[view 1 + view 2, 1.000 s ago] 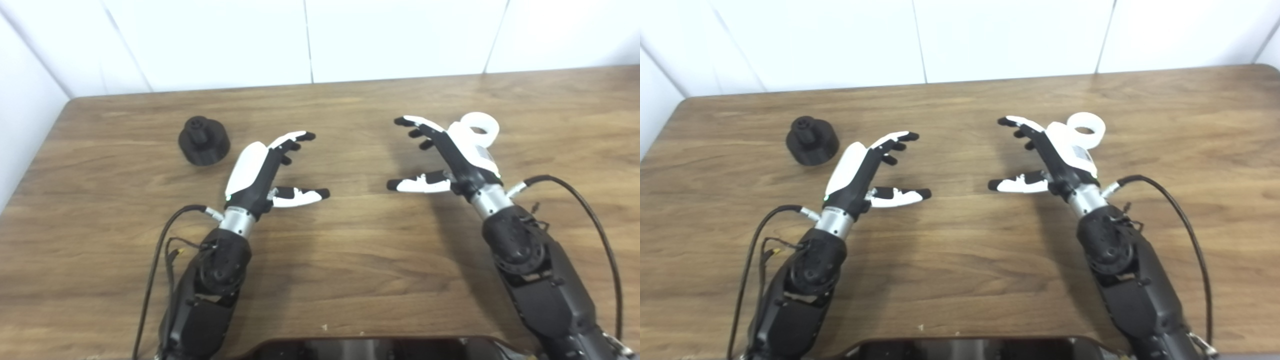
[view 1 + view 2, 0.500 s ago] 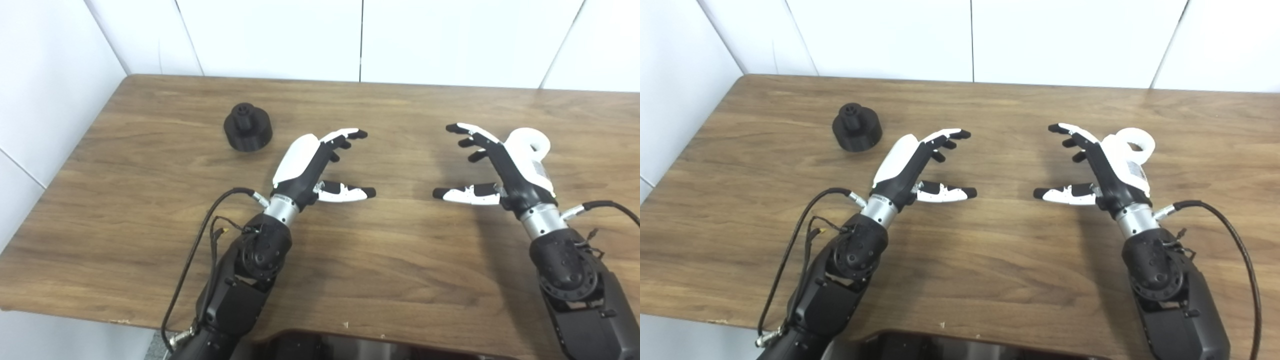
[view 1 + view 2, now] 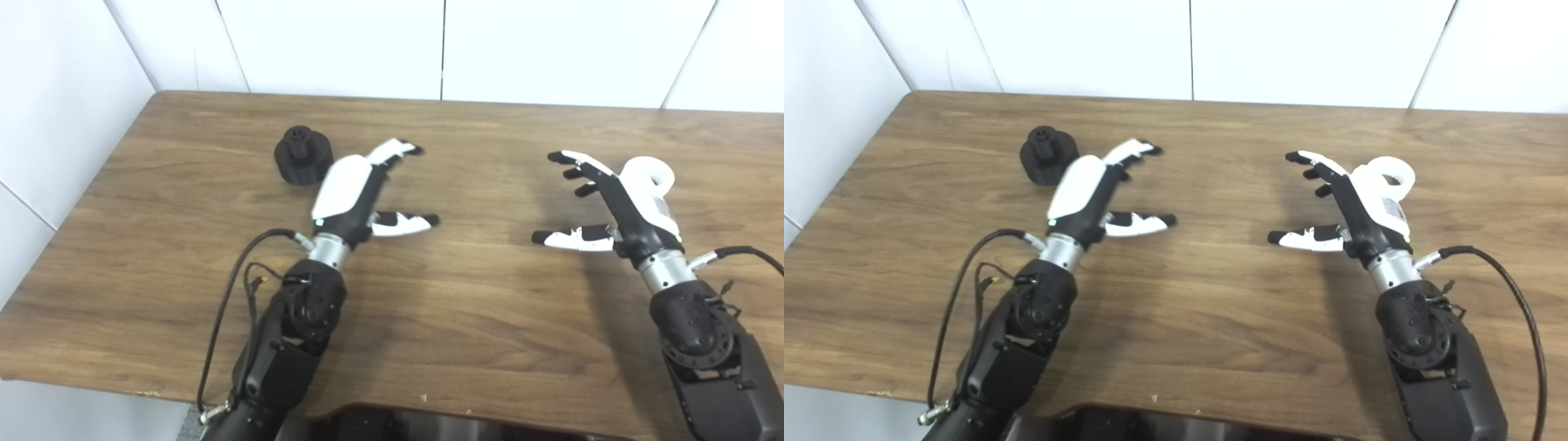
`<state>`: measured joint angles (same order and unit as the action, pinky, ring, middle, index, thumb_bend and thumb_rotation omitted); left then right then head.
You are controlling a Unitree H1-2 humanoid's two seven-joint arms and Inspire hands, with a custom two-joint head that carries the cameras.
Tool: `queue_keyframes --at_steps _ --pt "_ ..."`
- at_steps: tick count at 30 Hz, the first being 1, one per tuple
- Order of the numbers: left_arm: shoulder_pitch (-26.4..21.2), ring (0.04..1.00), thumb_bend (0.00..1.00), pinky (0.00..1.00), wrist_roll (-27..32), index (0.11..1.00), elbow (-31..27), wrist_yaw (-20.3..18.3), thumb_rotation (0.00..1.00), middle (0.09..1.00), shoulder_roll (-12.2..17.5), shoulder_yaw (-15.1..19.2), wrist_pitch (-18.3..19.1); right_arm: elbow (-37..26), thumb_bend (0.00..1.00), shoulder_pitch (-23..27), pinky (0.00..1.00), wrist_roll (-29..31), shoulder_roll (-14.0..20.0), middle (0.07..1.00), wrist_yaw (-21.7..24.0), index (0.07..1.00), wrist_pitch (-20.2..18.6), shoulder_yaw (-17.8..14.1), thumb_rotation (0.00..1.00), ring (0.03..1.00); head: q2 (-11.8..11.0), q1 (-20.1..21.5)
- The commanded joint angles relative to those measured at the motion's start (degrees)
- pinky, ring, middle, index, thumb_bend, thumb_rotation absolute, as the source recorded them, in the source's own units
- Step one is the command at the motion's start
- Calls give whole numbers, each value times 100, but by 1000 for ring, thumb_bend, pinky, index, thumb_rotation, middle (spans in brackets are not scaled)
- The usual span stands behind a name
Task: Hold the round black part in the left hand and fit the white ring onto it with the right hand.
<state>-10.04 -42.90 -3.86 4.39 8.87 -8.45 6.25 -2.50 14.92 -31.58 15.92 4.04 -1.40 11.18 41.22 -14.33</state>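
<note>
The round black part (image 3: 302, 155) stands on the wooden table (image 3: 465, 318) at the back left, with a small hub on top. My left hand (image 3: 361, 193) hovers just right of it, open, with nothing in its fingers. The white ring (image 3: 1392, 173) lies on the table at the right, partly hidden behind my right hand (image 3: 1353, 205). That hand is open too, its thumb pointing left, and holds nothing.
White wall panels (image 3: 441, 49) rise behind the table and along its left side. The table's left edge and front edge are in view. Black cables (image 3: 226, 306) trail from both forearms over the tabletop.
The camera shifted between the oldest frames and those of half a second ago. Since then my left hand has moved left and back toward the black part. The right hand has stayed put.
</note>
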Motion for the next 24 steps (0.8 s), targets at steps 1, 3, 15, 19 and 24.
queue_keyframes --at_steps 1,3,15,19,24 --pt "-193 995 845 861 -145 820 -238 98 377 999 208 151 109 -78 819 186 653 69 17 851 -105 830 214 -76 232 785 2 -7" --pt "-211 999 850 878 -127 819 -277 72 378 1000 301 245 200 -61 816 188 651 99 19 850 -118 830 265 -81 232 783 2 -7" --pt "-348 1000 920 895 -89 866 -57 324 445 1000 523 680 475 14 816 210 651 127 59 845 -142 828 377 -103 242 778 -19 -18" --pt "-409 1000 918 907 -144 866 82 456 436 1000 597 755 544 21 817 216 640 106 81 843 -136 829 404 -122 243 773 -33 -25" --pt "-529 1000 933 897 -194 882 398 684 442 1000 745 809 574 -41 819 212 640 86 86 847 -85 831 295 -138 237 776 -27 -28"
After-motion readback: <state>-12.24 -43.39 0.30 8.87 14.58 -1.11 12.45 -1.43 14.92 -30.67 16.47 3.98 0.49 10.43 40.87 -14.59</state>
